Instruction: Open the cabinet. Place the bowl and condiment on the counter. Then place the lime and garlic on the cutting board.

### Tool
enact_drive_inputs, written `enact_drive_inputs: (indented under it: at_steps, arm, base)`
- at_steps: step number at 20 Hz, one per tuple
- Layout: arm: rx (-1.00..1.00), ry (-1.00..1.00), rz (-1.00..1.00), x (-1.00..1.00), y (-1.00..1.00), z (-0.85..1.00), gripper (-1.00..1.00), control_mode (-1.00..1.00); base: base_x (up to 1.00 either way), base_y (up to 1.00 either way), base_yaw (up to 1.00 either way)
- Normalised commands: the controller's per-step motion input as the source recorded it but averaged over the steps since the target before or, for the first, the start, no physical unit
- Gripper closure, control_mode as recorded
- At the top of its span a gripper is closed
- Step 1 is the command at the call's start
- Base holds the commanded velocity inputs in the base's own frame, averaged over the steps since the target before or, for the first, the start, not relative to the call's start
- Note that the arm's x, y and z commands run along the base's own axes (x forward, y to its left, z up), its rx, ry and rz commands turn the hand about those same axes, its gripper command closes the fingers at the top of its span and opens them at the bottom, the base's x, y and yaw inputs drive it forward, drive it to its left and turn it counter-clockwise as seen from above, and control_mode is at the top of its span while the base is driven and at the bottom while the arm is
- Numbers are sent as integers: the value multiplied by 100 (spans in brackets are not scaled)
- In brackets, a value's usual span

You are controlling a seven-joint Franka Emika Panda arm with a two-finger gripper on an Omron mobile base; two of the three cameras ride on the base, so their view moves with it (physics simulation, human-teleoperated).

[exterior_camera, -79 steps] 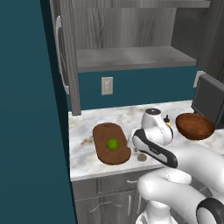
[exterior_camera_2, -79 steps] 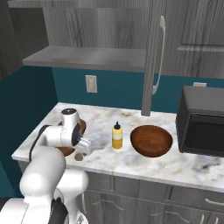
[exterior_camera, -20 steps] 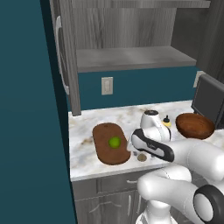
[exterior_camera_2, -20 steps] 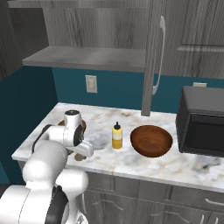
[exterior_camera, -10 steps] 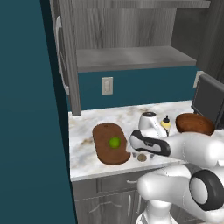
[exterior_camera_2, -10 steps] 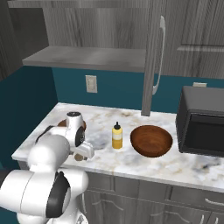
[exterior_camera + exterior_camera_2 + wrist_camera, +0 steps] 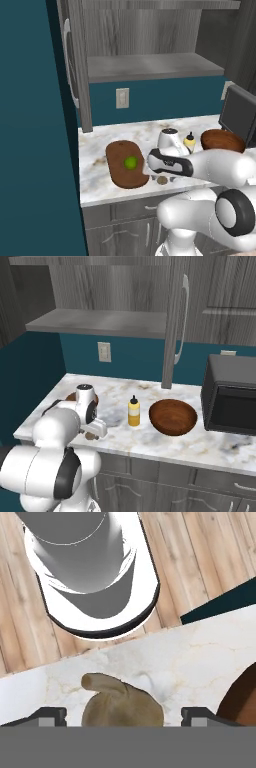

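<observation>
Two dark finger tips of the gripper (image 7: 122, 717) spread wide and straddling the tiny tan-brown garlic bulb (image 7: 121, 705), lying on the white marble-patterned counter (image 7: 190, 662) just beside the dark brown oval wooden cutting board (image 7: 125, 163) carrying the small bright green lime (image 7: 131, 162).

The arm (image 7: 215, 167) was glossy white — bulbous rounded links, dark grey joint rings, a black-trimmed wrist.

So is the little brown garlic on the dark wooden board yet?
Not yet. The tiny tan garlic bulb lies on the white marble counter, beside the dark brown oval cutting board, between the open claw's fingertips.
</observation>
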Motion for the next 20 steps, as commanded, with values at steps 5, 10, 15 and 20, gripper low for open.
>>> enact_drive_inputs:
  at_steps: [5, 10, 15, 20]
  arm:
    - [0, 0, 0, -19, 9, -48, 100, -100]
    - [0, 1, 0, -10, 0, -34, 100, -100]
    - [1, 0, 0, -13, -8, 0, 100, -100]
    - [0, -4, -1, -24, -5, 13, 100, -100]
  base:
    - [0, 0, 0]
    - [0, 0, 0]
    - [0, 0, 0]
    - [0, 0, 0]
